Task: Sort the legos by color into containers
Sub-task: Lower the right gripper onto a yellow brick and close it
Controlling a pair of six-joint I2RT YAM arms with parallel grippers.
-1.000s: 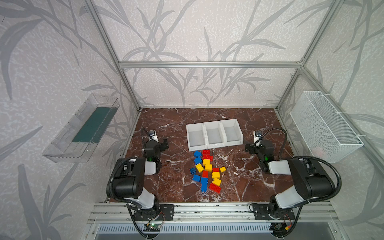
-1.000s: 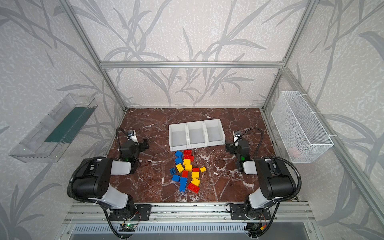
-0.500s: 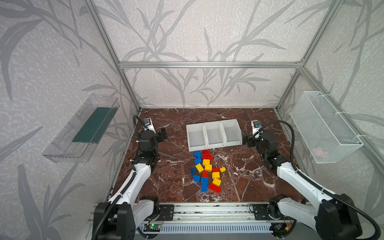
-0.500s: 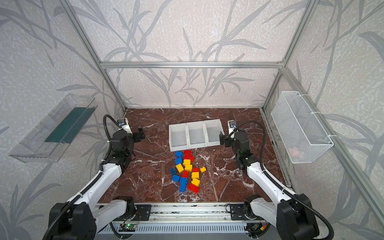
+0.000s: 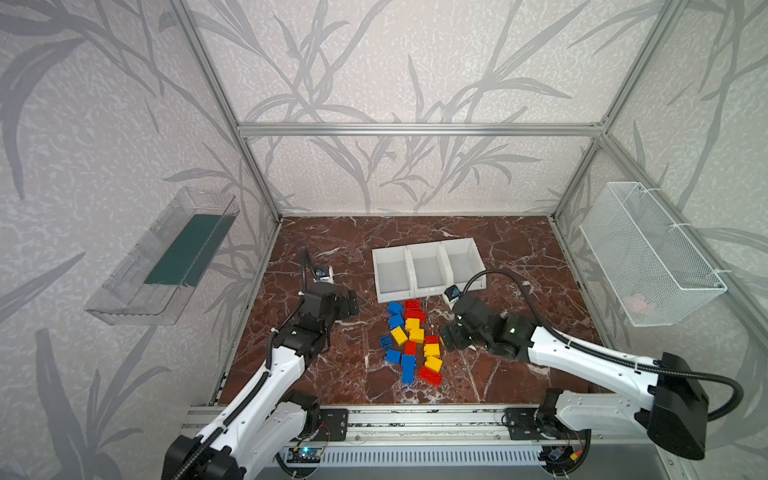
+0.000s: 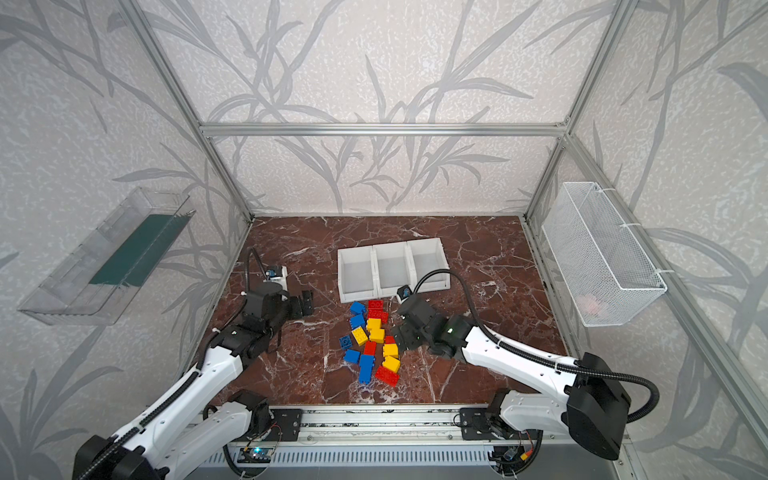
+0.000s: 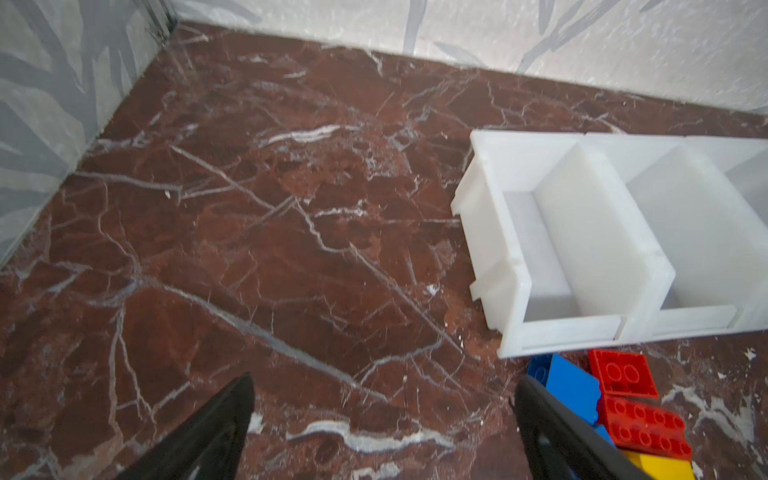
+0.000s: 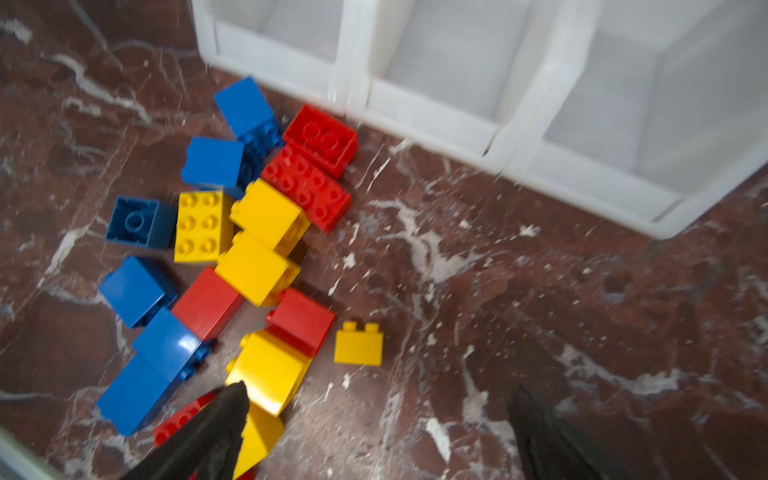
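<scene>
Several red, blue and yellow legos (image 5: 411, 340) (image 6: 372, 340) lie in a loose pile on the marble floor, just in front of three joined white containers (image 5: 409, 266) (image 6: 374, 266) that hold nothing. My right gripper (image 5: 446, 336) (image 6: 401, 336) hangs open at the pile's right edge. In the right wrist view this gripper (image 8: 380, 390) has only bare floor between its fingers; one fingertip (image 8: 232, 403) overlaps a yellow brick (image 8: 266, 370), and a small yellow brick (image 8: 358, 345) lies just ahead. My left gripper (image 5: 347, 305) (image 7: 384, 382) is open over bare floor, left of the pile.
A white wire basket (image 5: 648, 257) hangs on the right wall and a clear plastic tray (image 5: 162, 257) on the left wall. Aluminium frame posts stand at the corners. The arm rail (image 5: 415, 419) runs along the front edge.
Both arms have unfolded from the front. The right gripper swung left and forward to the pile's right edge. The left gripper moved right and forward toward the pile.
</scene>
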